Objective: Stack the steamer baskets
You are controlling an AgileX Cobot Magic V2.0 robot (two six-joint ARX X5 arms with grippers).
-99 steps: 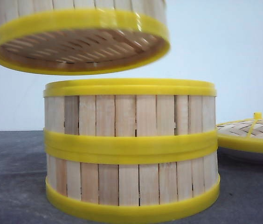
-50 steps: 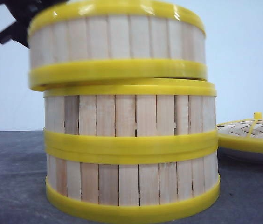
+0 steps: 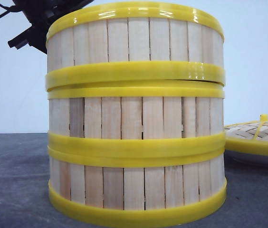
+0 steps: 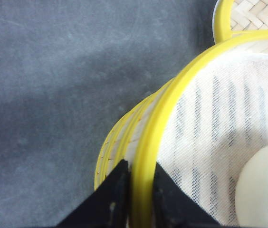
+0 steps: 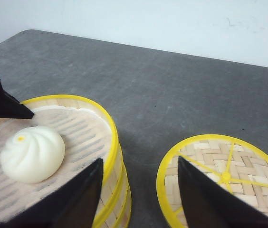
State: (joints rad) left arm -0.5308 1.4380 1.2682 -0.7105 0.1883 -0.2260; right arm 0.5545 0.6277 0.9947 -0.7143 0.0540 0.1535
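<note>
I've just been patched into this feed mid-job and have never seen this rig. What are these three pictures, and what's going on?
It is a two-armed robot stacking steamer baskets on a grey table.

The front view looks forward from the robot at table height: the three baskets form one stack, the top basket resting slightly tilted on it, not yet fully seated. To the right lies a woven lid.

The left wrist view looks down past the left gripper: its two black fingers straddle the top basket's yellow rim, so it holds that basket.

The right wrist view shows the right gripper open, gripping nothing, above the gap between stack and lid. A white bun sits on a liner inside the top basket.
</note>
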